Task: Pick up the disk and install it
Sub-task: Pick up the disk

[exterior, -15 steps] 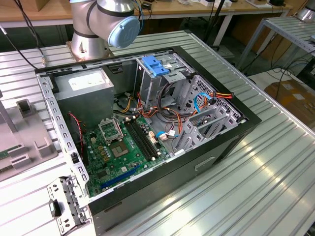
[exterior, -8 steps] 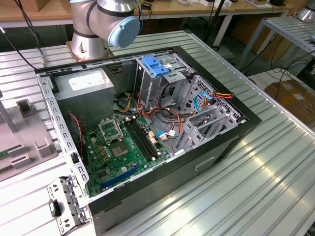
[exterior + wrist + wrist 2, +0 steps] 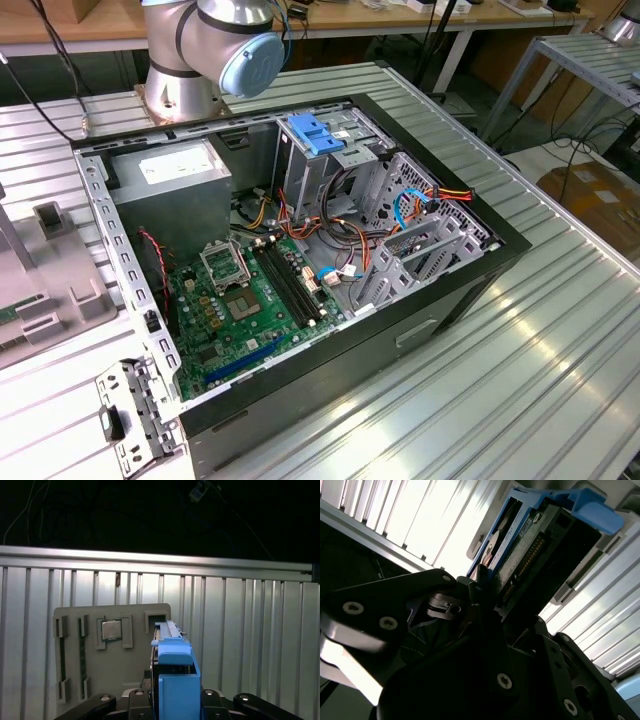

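In both wrist views my gripper [image 3: 172,702] is shut on the disk [image 3: 175,677], its black fingers [image 3: 135,696] pressing on either side. The disk is seen edge-on in the first wrist view, blue carrier frame toward the camera. It is held above a grey fixture plate [image 3: 75,625]. The second wrist view shows the disk [image 3: 530,545] from the side, with its connector row, a patch of label and the blue frame, and the gripper [image 3: 512,605] clamped on its lower end. In the exterior view the open computer case [image 3: 430,310] lies on the table, with a metal drive cage [image 3: 345,165].
A blue plastic bracket [image 3: 315,132] sits on top of the drive cage. The case holds a motherboard [image 3: 240,305], a power supply [image 3: 175,175] and loose cables [image 3: 415,205]. The fixture plate carries a chip [image 3: 111,629] and several slots. The arm's base [image 3: 200,50] stands behind the case.
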You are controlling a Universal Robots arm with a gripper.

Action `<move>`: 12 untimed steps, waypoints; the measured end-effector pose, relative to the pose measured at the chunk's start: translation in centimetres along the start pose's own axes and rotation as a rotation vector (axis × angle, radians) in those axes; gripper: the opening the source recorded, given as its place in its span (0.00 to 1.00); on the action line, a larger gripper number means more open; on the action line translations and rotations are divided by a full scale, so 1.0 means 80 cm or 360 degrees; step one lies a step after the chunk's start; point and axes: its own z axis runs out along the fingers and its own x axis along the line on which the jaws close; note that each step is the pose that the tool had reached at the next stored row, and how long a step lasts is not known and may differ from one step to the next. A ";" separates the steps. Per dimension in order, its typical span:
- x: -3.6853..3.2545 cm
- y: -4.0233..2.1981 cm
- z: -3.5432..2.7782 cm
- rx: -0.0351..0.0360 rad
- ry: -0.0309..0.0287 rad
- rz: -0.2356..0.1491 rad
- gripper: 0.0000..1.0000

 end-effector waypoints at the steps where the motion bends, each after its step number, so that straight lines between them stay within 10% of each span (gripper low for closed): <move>1: -0.0001 0.0000 -0.0012 0.0000 0.00000 0.0000 0.37; 12: -0.0007 0.0003 -0.0117 0.0000 0.00000 0.0000 0.37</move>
